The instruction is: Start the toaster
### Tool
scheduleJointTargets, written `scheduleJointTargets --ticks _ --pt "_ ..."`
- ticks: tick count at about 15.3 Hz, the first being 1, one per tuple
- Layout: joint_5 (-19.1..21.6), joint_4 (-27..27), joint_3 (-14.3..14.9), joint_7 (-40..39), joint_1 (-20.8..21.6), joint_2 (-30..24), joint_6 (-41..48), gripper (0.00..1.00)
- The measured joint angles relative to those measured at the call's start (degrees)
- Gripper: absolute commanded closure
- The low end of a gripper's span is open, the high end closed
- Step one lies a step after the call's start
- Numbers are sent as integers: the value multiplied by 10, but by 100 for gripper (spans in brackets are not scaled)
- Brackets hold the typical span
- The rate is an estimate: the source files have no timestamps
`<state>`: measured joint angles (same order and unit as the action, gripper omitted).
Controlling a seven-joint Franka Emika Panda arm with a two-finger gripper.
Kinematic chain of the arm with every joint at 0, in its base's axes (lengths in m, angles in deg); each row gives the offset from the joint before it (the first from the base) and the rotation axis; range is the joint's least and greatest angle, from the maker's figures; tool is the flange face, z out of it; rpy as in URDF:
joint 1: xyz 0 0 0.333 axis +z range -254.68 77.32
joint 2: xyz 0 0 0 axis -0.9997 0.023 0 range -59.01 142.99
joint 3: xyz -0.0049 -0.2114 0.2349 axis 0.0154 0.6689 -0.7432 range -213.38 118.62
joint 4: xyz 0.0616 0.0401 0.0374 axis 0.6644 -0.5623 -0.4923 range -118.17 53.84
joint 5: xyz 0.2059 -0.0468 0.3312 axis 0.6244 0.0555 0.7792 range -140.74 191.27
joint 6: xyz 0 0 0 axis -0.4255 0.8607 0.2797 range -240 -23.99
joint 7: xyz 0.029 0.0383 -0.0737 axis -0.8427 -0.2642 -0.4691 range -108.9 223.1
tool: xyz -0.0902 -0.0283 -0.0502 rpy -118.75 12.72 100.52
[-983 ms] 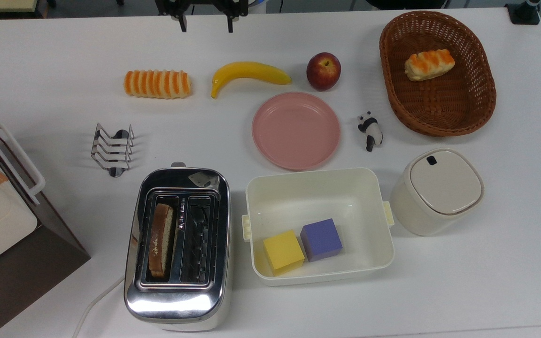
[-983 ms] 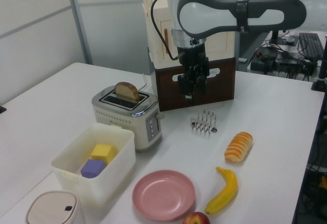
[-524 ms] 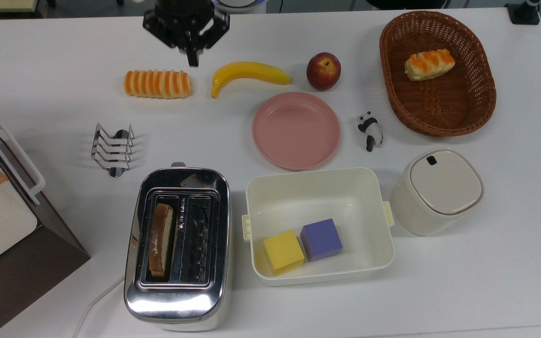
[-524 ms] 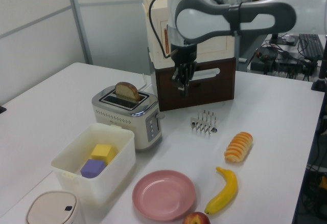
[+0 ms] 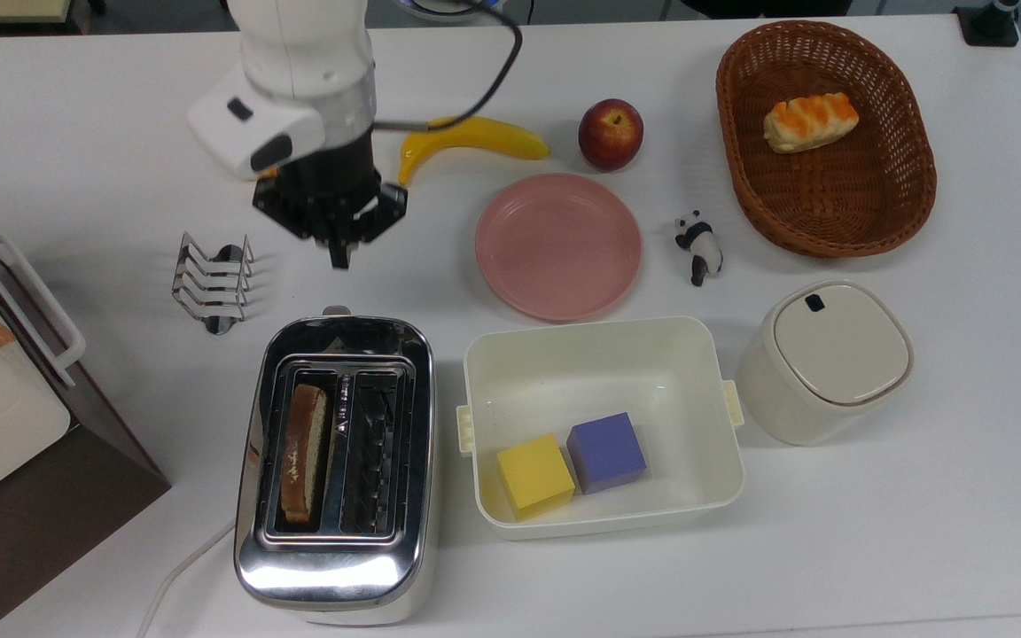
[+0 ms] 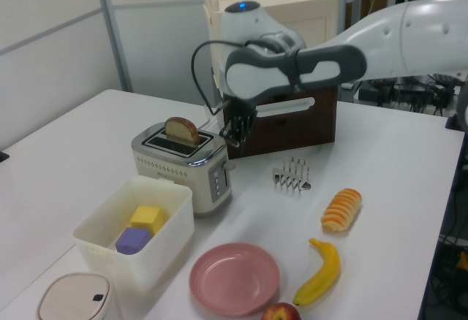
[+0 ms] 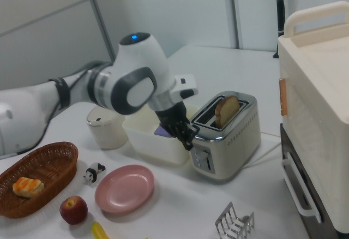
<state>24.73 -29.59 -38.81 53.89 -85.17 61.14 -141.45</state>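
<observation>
A: So, where's the toaster [image 5: 335, 468]?

B: Lower left-centre of the top view, chrome, w/ a bread slice [image 5: 303, 452] standing in the slot on the top view's left. Other slot has no bread. White cord [image 5: 175, 576] runs off toward the bottom edge. In the left view it sits centre-left [image 6: 186, 165], slice poking up.

A: And the gripper?

B: Upper left-centre of the top view [image 5: 339, 258], pointing down, above the table [image 5: 918, 496] btw the toast rack [image 5: 212, 282] and the pink plate [image 5: 559, 245], a bit above the toaster's top end in frame. Not touching it. Right view puts it [image 7: 188, 142] just beside the toaster's upper corner, over the button panel.

A: Fingers?

B: Narrow — tips look pressed together in a single point, nothing held.

A: Anything else nearby?

B: White tub [image 5: 601, 424] right of the toaster, yellow block [image 5: 534, 475] and purple block [image 5: 606, 452] inside, touching. Banana [image 5: 475, 140] partly behind the arm, apple [image 5: 610, 134] to its right. Basket [image 5: 830, 213] upper right w/ a pastry [image 5: 809, 121] in it. Panda figure [image 5: 698, 245] btw plate and basket. Lidded canister [image 5: 825, 361] at right.
</observation>
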Motion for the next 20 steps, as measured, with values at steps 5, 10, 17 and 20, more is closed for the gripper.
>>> scheduleJointTargets --ticks 5,10,17,20 --pt "0 5 0 0 -3 67 -77 100" --pt "-15 12 -1 0 -1 100 -80 100" --pt "-23 23 -2 -1 -1 98 -69 96" --pt "-22 36 -2 -18 -2 50 18 78"
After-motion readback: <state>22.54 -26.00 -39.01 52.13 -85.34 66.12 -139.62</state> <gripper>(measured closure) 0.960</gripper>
